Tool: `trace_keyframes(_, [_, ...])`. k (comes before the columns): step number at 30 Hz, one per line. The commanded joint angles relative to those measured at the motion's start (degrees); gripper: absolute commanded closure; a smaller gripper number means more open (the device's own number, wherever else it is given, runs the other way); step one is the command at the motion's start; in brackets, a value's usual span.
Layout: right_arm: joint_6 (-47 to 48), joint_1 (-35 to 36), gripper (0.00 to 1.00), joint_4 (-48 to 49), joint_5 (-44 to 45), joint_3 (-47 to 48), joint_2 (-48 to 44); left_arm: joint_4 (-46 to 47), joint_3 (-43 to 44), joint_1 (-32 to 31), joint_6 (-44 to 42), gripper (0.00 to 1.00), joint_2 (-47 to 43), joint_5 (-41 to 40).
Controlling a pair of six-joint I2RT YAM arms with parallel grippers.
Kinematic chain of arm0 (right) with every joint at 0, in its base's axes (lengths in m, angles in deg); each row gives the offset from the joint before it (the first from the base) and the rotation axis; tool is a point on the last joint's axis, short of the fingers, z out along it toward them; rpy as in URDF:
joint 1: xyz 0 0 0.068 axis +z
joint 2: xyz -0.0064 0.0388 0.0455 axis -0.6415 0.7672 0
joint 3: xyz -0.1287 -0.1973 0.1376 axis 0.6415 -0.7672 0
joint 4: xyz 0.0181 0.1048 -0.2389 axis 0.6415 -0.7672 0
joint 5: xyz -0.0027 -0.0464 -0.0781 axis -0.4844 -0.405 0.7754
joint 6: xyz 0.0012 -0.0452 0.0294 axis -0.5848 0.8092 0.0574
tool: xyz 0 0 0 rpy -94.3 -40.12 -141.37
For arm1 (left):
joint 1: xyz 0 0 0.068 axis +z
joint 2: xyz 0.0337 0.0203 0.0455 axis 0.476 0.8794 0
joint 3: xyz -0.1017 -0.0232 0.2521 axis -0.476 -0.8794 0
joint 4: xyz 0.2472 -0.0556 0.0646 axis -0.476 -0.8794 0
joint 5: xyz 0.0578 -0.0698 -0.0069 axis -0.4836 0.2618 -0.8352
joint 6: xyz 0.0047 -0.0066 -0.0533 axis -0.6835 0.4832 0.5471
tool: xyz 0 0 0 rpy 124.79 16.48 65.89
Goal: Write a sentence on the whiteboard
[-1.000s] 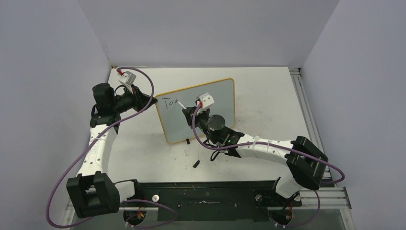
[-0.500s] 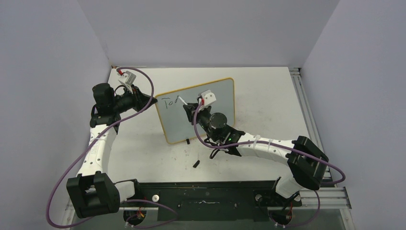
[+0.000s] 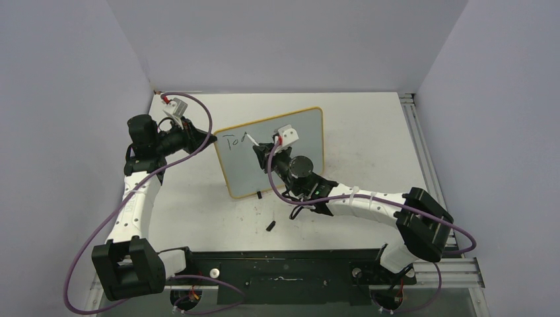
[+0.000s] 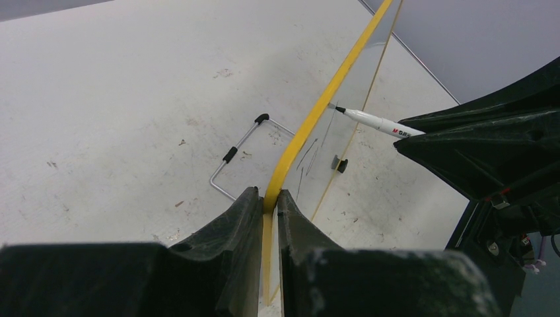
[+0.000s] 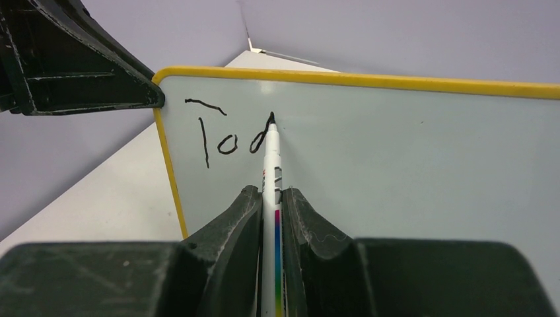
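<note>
The whiteboard (image 3: 300,135) stands tilted on the table, with a yellow frame (image 4: 310,125) and a pale face (image 5: 409,152). My left gripper (image 3: 210,139) is shut on its left edge; in the left wrist view the gripper (image 4: 269,198) clamps the yellow frame. My right gripper (image 3: 259,153) is shut on a white marker pen (image 5: 271,165), whose black tip touches the board at the top of the "d". The sentence (image 5: 228,135) reads "Tod" in black; it also shows in the top view (image 3: 233,140). The pen shows in the left wrist view (image 4: 373,121).
A small black pen cap (image 3: 270,225) lies on the table in front of the board. The board's wire stand (image 4: 239,150) rests on the table behind it. Side walls close in left and right; a rail (image 3: 422,152) runs along the table's right edge.
The pen went on from "Too" to a "d", its tip now at the top of the stem. My left gripper has not moved.
</note>
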Motion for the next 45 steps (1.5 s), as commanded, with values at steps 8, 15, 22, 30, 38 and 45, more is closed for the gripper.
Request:
trace_keyframes(8, [-2.14,0.77,0.95,-0.16,0.82,-2.41,-1.15,0.58,0.43,0.91,-0.19,1.00,-0.63,0.52])
trace_keyframes(15, [-1.97,0.82,0.95,-0.57,1.79,-3.22,-2.60,0.74,0.45,0.93,-0.19,1.00,-0.66,0.61])
trace_keyframes(22, [-1.31,1.42,0.95,-0.73,0.40,-3.71,-6.10,0.68,0.38,1.00,-0.10,1.00,-0.72,0.53])
trace_keyframes(30, [-0.34,1.10,0.95,0.35,0.95,-2.91,-5.87,0.66,0.27,0.99,-0.10,1.00,-0.72,0.44])
trace_keyframes(38, [-0.35,0.02,0.95,1.56,0.52,-2.19,-4.22,0.66,0.26,0.97,-0.12,1.00,-0.66,0.40])
trace_keyframes(45, [-0.76,-1.06,0.95,2.26,0.07,-1.97,-3.27,0.68,0.34,0.95,-0.19,1.00,-0.64,0.45])
